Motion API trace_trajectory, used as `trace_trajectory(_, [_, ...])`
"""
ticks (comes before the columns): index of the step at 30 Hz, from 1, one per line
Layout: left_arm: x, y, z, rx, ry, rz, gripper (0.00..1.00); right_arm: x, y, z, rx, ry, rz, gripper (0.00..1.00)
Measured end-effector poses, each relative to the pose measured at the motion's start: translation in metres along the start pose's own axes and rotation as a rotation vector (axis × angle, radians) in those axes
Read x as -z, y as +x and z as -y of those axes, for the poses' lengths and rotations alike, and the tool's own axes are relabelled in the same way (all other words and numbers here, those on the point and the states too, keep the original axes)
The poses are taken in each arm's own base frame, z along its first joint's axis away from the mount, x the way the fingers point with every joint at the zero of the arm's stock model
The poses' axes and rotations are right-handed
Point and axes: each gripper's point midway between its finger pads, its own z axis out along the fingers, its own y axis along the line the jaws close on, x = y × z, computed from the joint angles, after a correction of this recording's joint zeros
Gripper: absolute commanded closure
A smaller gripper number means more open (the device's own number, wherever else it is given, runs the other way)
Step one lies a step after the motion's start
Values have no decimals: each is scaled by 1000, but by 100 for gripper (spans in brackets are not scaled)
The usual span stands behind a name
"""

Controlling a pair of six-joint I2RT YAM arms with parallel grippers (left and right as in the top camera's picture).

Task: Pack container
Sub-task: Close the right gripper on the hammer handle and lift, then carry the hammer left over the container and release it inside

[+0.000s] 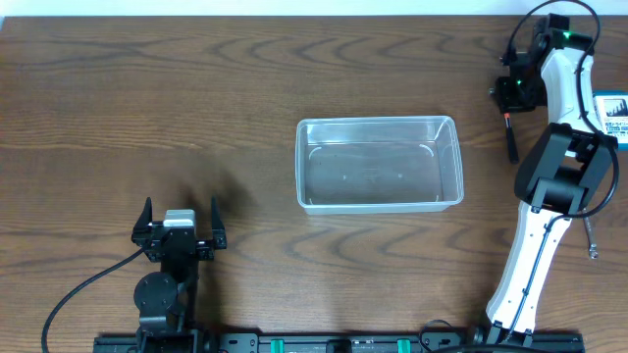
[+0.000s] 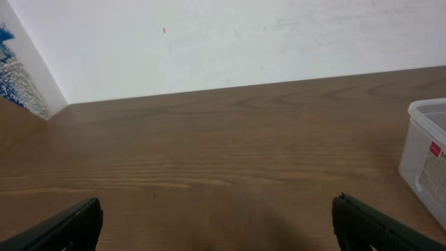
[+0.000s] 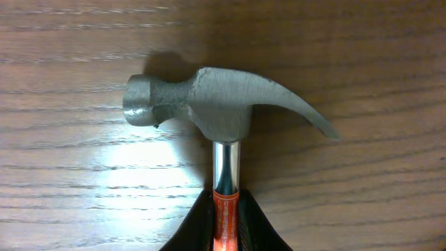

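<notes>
Looking down on the wooden table [image 1: 196,98], I see the clear container [image 1: 378,121] upright near its middle; my left gripper [image 1: 182,208] sits well to its left by the near edge, jaws spread wide, holding nothing; my right gripper [image 3: 225,202], at the far right, is clamped on the orange handle of a hammer [image 3: 223,104], just below the steel head; a small blue-and-white box [image 1: 615,106] lies beside that arm.
</notes>
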Motion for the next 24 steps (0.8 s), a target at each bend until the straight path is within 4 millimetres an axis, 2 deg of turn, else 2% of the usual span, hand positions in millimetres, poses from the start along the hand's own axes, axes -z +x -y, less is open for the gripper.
trace_trajectory(4, [0,0,0,0,0,0,2,18,-6,-8,21,5,27,95])
trace_trajectory(7, [0,0,0,0,0,0,2,53,-15,-17,43,17,88,94])
trace_trajectory(12, [0,0,0,0,0,0,2,152,-27,-51,130,46,257,93])
trace_trajectory(16, [0,0,0,0,0,0,2,233,-13,-103,268,50,372,93])
trace_trajectory(17, [0,0,0,0,0,0,2,246,-8,-116,304,46,385,92])
trace_trajectory(20, [0,0,0,0,0,0,2,270,12,-156,430,31,393,90])
trace_trajectory(24, [0,0,0,0,0,0,2,271,44,-206,619,-4,314,88])
